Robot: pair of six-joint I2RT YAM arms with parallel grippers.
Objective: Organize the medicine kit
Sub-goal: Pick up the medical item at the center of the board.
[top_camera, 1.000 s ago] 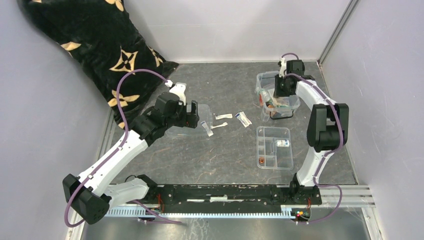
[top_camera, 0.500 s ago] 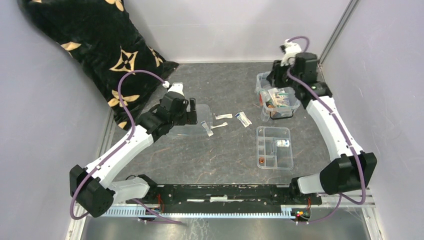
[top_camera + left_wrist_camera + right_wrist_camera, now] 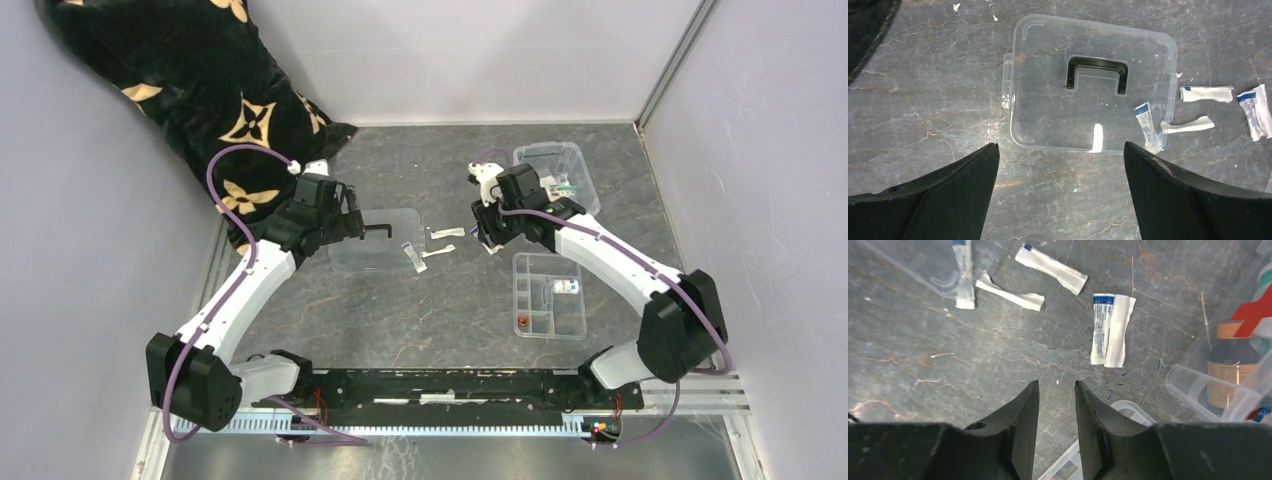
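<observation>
Though splayed, left tool (image 3: 1060, 147) near lid (image 3: 1048, 115)

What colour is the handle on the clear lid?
Black handle, set in the clear lid. It shows best in the left wrist view.

lid (image 3: 392, 248) flat on table (image 3: 440, 310) left of centre, one sachet (image 3: 1148, 127) overlapping its right edge, further sachets (image 3: 1110, 330) just right, divided tray (image 3: 548, 300) near right, medicine kit (image 3: 552, 165) behind it, cushion (image 3: 190, 90) in far left corner

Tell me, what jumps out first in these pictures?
The big black cloth with gold flowers, heaped in the far left corner. Then the clear lid with its black handle, flat on the dark table under the open left pincer, with little white packets scattered beside it.
</observation>
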